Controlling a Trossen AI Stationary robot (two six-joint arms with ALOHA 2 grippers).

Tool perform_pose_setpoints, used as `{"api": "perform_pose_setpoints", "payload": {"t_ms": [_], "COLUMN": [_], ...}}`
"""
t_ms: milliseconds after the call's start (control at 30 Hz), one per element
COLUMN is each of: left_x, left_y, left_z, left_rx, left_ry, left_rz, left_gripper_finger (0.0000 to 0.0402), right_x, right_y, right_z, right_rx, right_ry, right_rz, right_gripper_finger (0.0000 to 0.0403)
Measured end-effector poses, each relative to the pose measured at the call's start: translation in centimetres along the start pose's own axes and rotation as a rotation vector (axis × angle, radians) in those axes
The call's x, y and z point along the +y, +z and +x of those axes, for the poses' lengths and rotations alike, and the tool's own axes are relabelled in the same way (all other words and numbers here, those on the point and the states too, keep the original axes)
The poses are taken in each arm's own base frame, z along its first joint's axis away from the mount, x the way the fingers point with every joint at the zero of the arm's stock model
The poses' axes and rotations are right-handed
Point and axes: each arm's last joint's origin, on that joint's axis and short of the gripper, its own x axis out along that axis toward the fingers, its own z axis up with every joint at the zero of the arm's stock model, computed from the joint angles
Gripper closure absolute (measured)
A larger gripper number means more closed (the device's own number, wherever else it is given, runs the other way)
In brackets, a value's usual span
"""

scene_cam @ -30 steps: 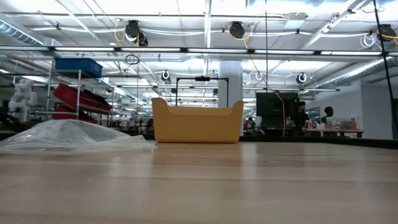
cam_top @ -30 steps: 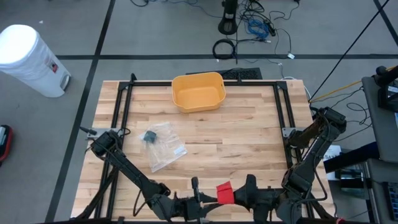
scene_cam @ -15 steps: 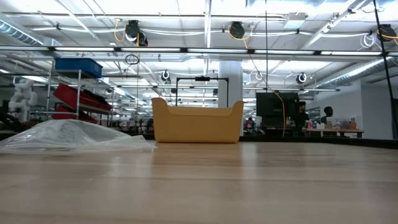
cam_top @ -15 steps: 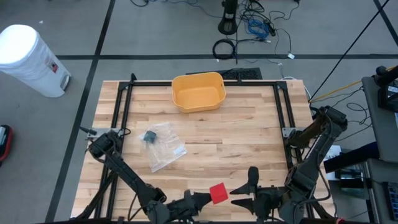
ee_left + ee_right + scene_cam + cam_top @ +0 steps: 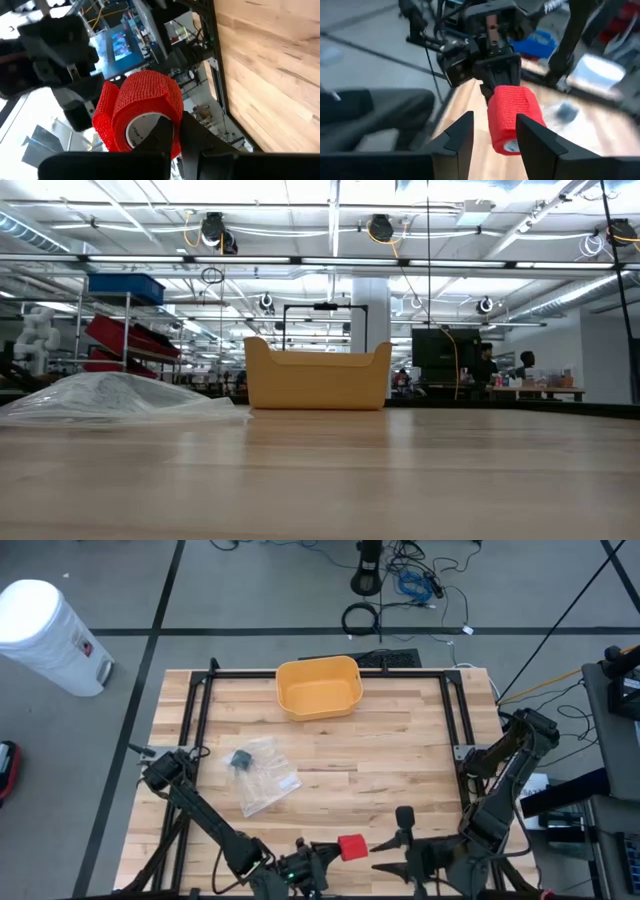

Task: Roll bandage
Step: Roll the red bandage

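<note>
Red bandage roll point(image 5: 352, 846) is up off the wood at the near edge of the table point(image 5: 400, 750), right between the two arms. The left gripper point(image 5: 322, 855) has it pinched; in the left wrist view you can see the dark fingers point(image 5: 165, 135) closed on the roll's end, with its white core facing the camera and a loose flap of red wrap sticking out to one side.

The right gripper point(image 5: 390, 835) sits just beside the roll on the other side, fingers partly open with nothing in them. In the right wrist view the roll point(image 5: 512, 120) shows between its two fingers point(image 5: 457, 137), not touching either one as far as I can tell.

Farther out, a clear plastic bag point(image 5: 262, 775) with a small dark item point(image 5: 240, 759) in it lies on the left half of the table, well apart from the roll. A yellow bin point(image 5: 319, 687) sits at the far edge. White trash can point(image 5: 45, 632) is on the floor off the far left corner.
</note>
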Motion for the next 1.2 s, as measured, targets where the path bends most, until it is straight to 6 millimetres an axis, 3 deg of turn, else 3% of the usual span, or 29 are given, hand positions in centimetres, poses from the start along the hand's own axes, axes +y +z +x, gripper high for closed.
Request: {"api": "perform_pose_setpoints", "payload": {"t_ms": [200,467,967,1200], "left_x": [1.8,2.6,2.5,2.5], "left_y": [0.0,0.8,0.3,0.2], "left_z": [-0.7,-2.3,-1.4,-1.1], "left_rx": [-0.013,-0.055,-0.035,-0.027], "left_ry": [0.028,0.029,0.019,0.016], "left_rz": [-0.013,0.013,-0.016,-0.017], "left_gripper_finger": [0.0386,0.0386,0.0378,0.0376], "right_x": [-1.1,-2.0,-1.0,-1.0], "right_y": [-0.1,0.1,0.8,1.0], "right_z": [0.8,1.8,1.4,1.4], "right_rx": [0.022,0.035,-0.016,-0.042], "right_ry": [-0.045,-0.004,0.206,0.189], "right_rz": [0.086,0.088,0.021,0.033], "right_gripper_finger": [0.0273,0.0273,0.0273,0.0273]}}
